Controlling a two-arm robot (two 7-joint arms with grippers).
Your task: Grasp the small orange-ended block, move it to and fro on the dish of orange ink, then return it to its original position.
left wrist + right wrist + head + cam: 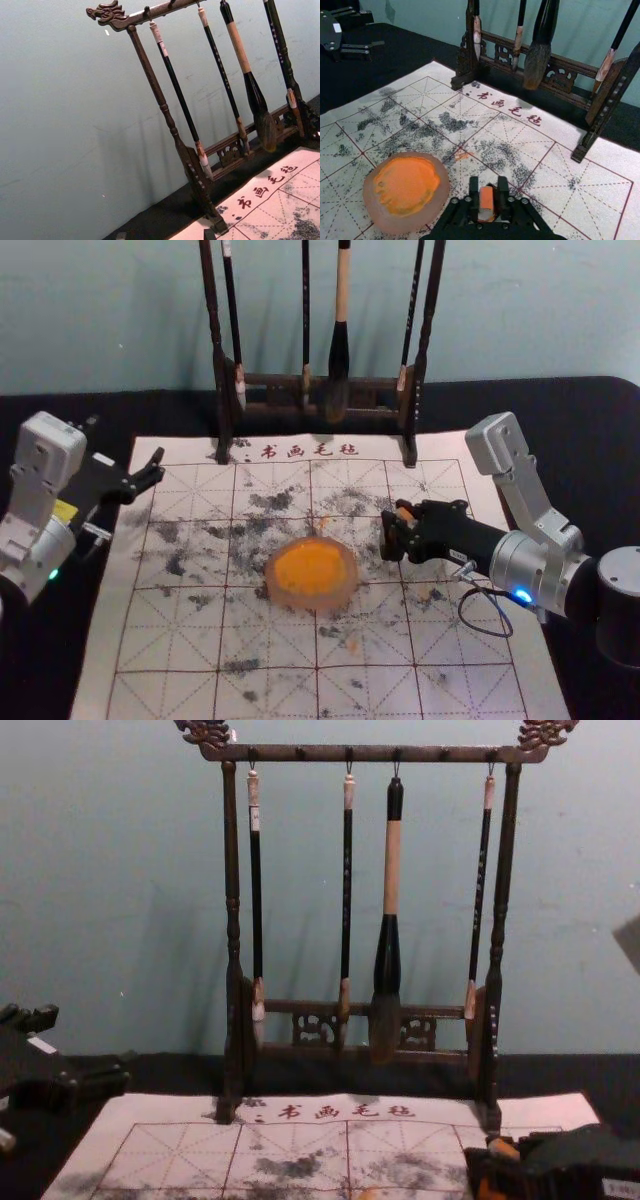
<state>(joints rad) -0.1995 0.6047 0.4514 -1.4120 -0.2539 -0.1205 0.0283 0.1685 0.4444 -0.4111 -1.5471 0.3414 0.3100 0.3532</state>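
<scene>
Block in R claw, angled inward nr dish; L claw opp.

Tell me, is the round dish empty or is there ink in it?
Not empty: the dish has orange ink spread over its middle, inside the pale rim. How deep the ink is, I cannot tell.

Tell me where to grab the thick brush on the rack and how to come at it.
I'd grip the thick brush by its pale handle section, from the front: it hangs upright, bristles down, a slim brush close on the left.
</scene>
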